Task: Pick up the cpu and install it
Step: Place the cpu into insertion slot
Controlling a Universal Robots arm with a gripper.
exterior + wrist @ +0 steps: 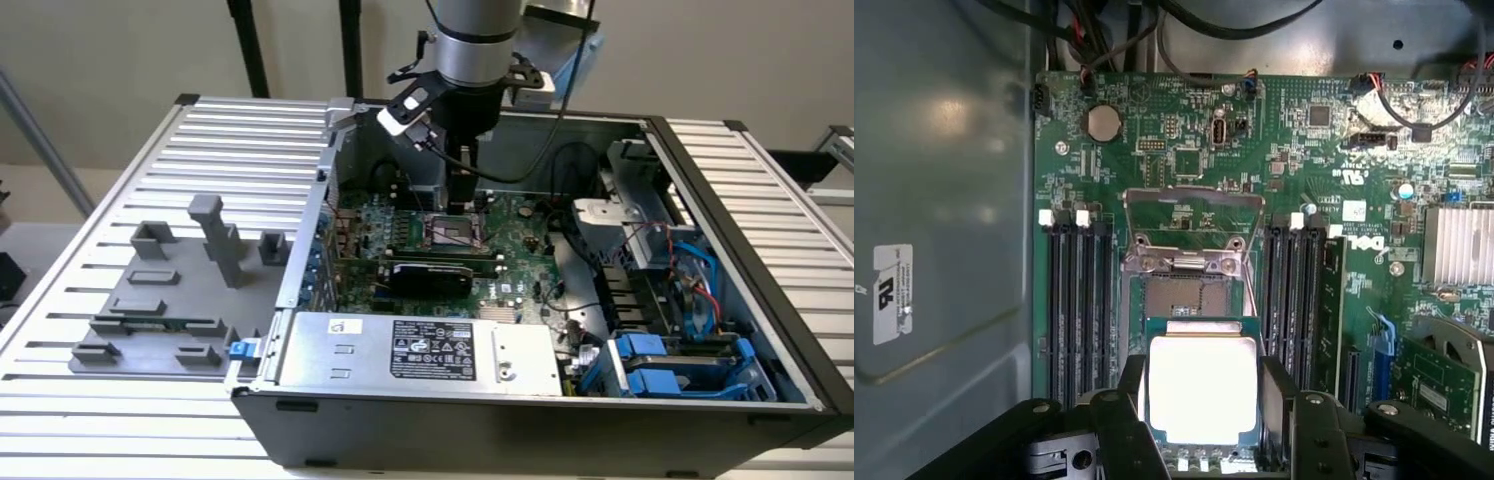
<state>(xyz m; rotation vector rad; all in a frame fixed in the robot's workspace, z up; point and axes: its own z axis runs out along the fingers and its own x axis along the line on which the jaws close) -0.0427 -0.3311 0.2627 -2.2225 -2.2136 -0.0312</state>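
Fingers (1274, 385) of the gripper (1202, 400) stand wide, pressed against opposite edges of the cpu (1202, 385), which sits flat between them with its silvery top facing the wrist. Directly under the fingertips lies the open socket (1184, 295) on the green motherboard (1324, 160), its metal load plate (1194, 215) swung up just beyond them. Black memory slots (1079, 300) flank the fingers on both sides. The chip is still held above the socket, not yet in it. The arm reaches down into the computer case (534, 420).

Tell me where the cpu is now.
In the wrist view the cpu sits between the gripper's fingers, over the motherboard's open socket, flanked by memory slots.
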